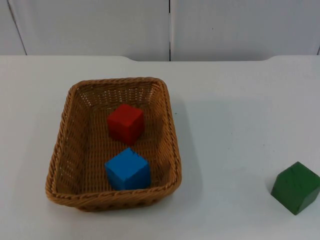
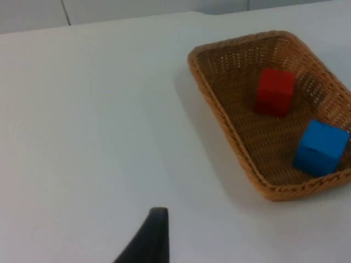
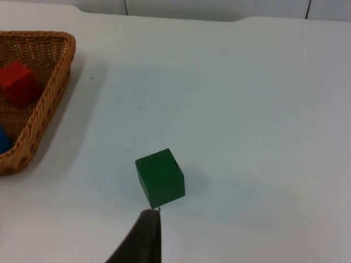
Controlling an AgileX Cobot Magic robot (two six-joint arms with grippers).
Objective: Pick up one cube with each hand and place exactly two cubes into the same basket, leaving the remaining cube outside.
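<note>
Woven wicker basket [image 1: 60, 165], left of centre in the top view, holds red wooden cube [image 1: 125, 122] and blue wooden cube [image 1: 127, 169]. Green wooden cube [image 1: 296, 187] sits lower right on the white counter [image 1: 235, 125]; best left untouched. State of either claw: cannot tell.

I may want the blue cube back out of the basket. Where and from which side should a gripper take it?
From straight above, fingers on two opposite side faces of the blue cube. It sits close to the near wall of the basket, so a sideways approach is probably blocked. The red cube stands apart from it, leaving room.
</note>
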